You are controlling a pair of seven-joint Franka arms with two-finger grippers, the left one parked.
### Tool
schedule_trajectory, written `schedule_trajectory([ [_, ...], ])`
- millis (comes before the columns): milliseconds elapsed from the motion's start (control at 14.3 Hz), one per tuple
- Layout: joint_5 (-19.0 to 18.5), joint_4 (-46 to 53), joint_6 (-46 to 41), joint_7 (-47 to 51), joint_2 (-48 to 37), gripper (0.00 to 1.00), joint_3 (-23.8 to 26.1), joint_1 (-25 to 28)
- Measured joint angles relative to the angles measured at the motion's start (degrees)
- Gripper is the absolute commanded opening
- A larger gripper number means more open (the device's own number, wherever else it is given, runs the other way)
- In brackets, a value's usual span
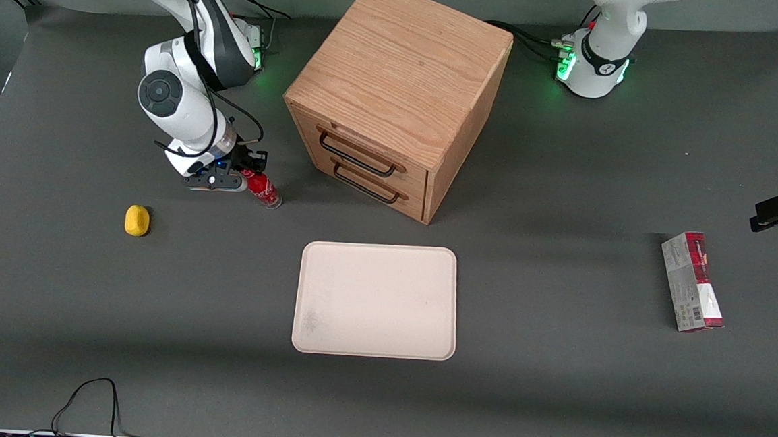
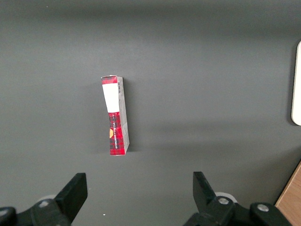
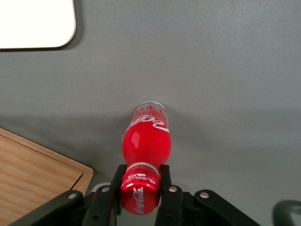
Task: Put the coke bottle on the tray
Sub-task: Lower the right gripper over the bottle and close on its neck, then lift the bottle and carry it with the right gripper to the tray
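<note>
1. Toward the working arm's end of the table lies a small yellow object, nearer the front camera than the gripper and apart from everything else.

2. The working arm reaches down from its base and bends at the elbow, so that its wrist hangs over the table beside the wooden drawer cabinet.

3. The gripper sits well above the table surface, farther from the front camera than the tray. Its two black fingers are clamped on the red cap of the coke bottle, one on each side.

4. The coke bottle is tilted, not upright: its cap end is up in the gripper and its clear base points down and toward the front camera. Whether the base touches the table cannot be told. Its long axis runs slantwise from the fingers toward the tray's end of the table, white script facing up in the wrist view.

5. The tray lies flat, nearer the front camera than the bottle and the cabinet, well apart from the bottle, with nothing on it.

6. The cabinet shows two drawer fronts with dark handles, both closed.

7. Toward the parked arm's end lies a red-and-grey carton, flat on the table.
</note>
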Motion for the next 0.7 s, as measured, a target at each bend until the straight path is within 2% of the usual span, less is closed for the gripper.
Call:
schedule_trajectory([
  [420,-0.40,3.43,-1.08,0.00,0.13,0.00,-0.03,-0.25],
  [560,-1.60,9.36,-7.12,0.00,0.77,0.00,-0.15,-1.53],
  [700,-3.50,20.51,-17.34,0.00,3.38,0.00,-0.41,-3.55],
])
